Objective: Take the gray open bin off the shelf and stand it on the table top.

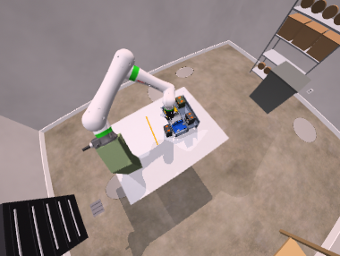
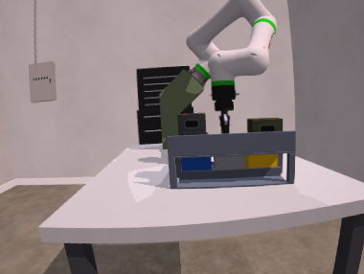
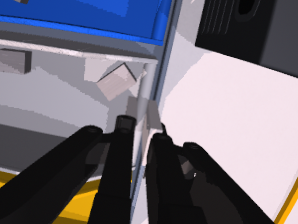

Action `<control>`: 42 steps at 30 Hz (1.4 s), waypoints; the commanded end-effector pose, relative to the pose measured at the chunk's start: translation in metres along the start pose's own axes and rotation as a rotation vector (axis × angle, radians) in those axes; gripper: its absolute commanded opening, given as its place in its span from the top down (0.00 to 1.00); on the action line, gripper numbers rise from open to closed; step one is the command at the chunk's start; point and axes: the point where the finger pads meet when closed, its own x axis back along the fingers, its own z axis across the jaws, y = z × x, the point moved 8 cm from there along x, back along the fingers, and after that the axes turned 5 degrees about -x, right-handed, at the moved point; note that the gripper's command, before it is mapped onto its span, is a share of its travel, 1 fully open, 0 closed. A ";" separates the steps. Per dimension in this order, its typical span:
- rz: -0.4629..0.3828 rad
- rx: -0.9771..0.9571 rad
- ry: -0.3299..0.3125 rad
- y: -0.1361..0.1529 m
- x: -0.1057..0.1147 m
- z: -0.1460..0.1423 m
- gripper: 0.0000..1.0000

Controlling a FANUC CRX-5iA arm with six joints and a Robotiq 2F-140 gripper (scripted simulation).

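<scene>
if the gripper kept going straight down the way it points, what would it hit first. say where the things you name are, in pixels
Probably the floor of the gray open bin (image 1: pixel 177 119) (image 2: pixel 229 163) (image 3: pixel 55 97) with the tool's (image 1: pixel 170 116) (image 2: pixel 225 131) (image 3: pixel 143 120) inner finger; the outer might meet the shelf's (image 1: pixel 195 115) (image 2: pixel 230 145) (image 3: pixel 169 55) edge. Depth is unclear.

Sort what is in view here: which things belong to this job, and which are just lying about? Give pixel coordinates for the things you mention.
Part of the job:
- gray open bin (image 1: pixel 175 119) (image 2: pixel 230 163) (image 3: pixel 50 102), front rim in the pincer (image 2: pixel 224 132) (image 3: pixel 139 112)
- its loose parts (image 3: pixel 117 81)
- shelf (image 2: pixel 230 145)
- blue bin (image 2: pixel 195 163) (image 3: pixel 100 15) and yellow bin (image 2: pixel 261 161) (image 3: pixel 75 202), to be left in place
- table top (image 1: pixel 210 139) (image 2: pixel 144 216) (image 3: pixel 225 110)

Just lying about:
- dark boxes (image 1: pixel 167 130) (image 2: pixel 192 130) (image 3: pixel 240 30)
- olive box (image 1: pixel 180 100) (image 2: pixel 254 125)
</scene>
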 end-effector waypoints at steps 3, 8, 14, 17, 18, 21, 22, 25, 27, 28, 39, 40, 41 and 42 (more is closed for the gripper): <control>0.000 0.000 0.000 0.000 0.000 0.000 1.00; 0.000 0.000 0.000 0.000 0.000 0.000 1.00; 0.000 0.000 0.000 0.000 0.000 0.000 1.00; 0.000 0.000 0.000 0.000 0.002 0.000 1.00; 0.000 0.000 0.000 0.000 0.003 0.000 1.00; 0.000 0.000 0.000 0.000 0.008 0.000 1.00; 0.000 0.000 0.000 0.000 0.008 0.000 1.00; 0.000 0.000 0.000 0.000 0.008 0.000 1.00; 0.000 0.000 0.000 0.000 0.008 0.000 1.00; 0.000 0.000 0.000 0.000 0.008 0.000 1.00; 0.000 0.000 0.000 0.000 0.020 0.000 1.00; 0.000 0.000 0.000 0.000 0.020 0.000 1.00; 0.000 0.000 0.000 0.000 0.020 0.000 1.00; 0.000 0.000 0.000 0.000 0.020 0.000 1.00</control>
